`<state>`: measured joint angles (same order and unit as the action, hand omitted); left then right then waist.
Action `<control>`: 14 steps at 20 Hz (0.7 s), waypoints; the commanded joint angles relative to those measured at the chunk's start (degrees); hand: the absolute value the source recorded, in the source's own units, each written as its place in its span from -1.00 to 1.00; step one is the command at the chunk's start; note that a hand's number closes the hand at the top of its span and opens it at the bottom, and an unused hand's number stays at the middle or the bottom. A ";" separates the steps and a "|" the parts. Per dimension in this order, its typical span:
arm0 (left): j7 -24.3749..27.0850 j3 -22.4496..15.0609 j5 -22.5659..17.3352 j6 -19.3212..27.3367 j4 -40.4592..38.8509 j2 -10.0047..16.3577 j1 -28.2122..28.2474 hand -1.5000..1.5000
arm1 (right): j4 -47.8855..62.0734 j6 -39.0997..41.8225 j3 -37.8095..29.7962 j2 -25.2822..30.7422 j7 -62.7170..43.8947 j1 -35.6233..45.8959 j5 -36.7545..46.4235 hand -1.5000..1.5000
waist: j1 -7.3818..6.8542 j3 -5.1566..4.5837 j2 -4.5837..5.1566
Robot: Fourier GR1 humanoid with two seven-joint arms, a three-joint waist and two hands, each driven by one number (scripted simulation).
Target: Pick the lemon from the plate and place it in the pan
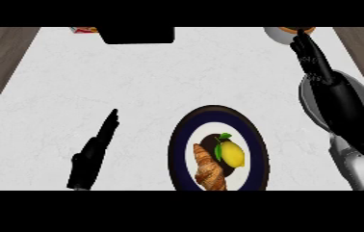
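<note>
Now the yellow lemon (232, 153) with its little green leaf sits on the dark-rimmed plate (179, 135) near the bottom of the white desk (142, 82), just beside a brown croissant (208, 171). The left hand (89, 159) is low on the left, well apart from the plate, its fingers straight and pressed together, holding nothing. The right hand (332, 91) is over a grey round pan (304, 98) on the right, fingers straight and together too, pointing up at a small bowl (277, 33).
</note>
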<state>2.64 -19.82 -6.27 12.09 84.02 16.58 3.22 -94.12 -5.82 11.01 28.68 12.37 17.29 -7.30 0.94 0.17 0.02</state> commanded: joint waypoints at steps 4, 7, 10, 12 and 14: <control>3.19 -0.05 0.10 -0.49 4.10 -2.84 -6.87 0.00 | -0.55 21.08 13.23 -1.02 0.89 6.17 -6.73 1.00 | -5.48 -0.23 0.83; 3.89 0.21 -1.90 -0.70 5.51 -4.97 -7.55 0.00 | -0.97 21.73 16.14 8.70 1.67 11.69 9.99 1.00 | -4.05 -0.51 -0.13; 6.68 1.10 -2.74 -1.37 6.95 -4.78 -3.58 0.00 | 11.87 36.39 10.34 7.53 9.39 10.48 -6.05 -1.00 | -2.69 -0.14 0.36; 3.39 -0.04 -1.01 0.82 8.91 -6.06 -5.80 0.00 | 14.30 42.35 11.18 10.05 16.07 10.05 -4.35 -1.00 | -2.46 -0.08 0.33; 4.35 5.78 -5.50 -3.29 5.02 -3.40 -8.26 0.00 | 14.39 42.92 12.11 11.80 21.26 11.40 3.13 -1.00 | -1.87 -0.12 0.35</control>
<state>7.14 -17.77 -8.97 10.70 90.01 12.30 -3.04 -83.59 30.60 22.81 36.87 25.13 27.03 -9.23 -1.66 0.03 0.37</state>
